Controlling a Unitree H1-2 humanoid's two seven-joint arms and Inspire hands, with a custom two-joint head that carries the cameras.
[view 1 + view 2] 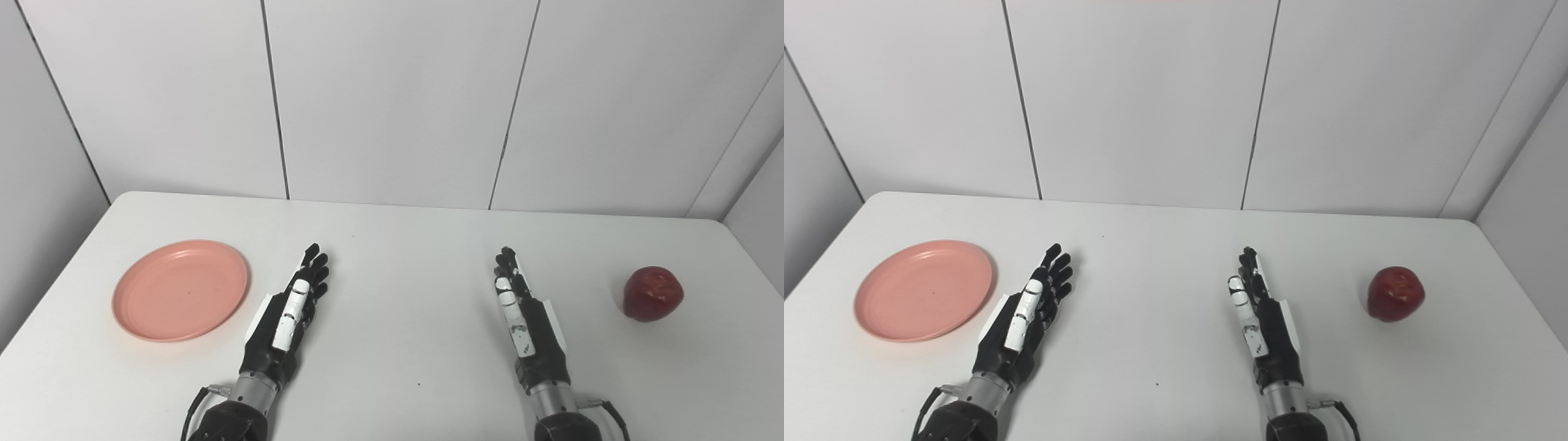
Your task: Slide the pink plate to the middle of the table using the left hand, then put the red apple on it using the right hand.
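Both hands flat over the table, empty; plate left, apple right.

Left hand (pixel 288 318) and right hand (pixel 525 315) lie palm-inward with fingers stretched straight and apart, holding nothing. Plate (pixel 180 290), pink, sits on the table (pixel 404 343) at its left side, just beside the left hand, not touching. Apple (pixel 653 293), red, stands near the right edge, well apart from the right hand.

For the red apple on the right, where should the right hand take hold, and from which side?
Grip the red apple around its widest middle, probably from above: it sits upright on the white table with bare space all round. The right hand lies open to its left, fingers extended, holding nothing.
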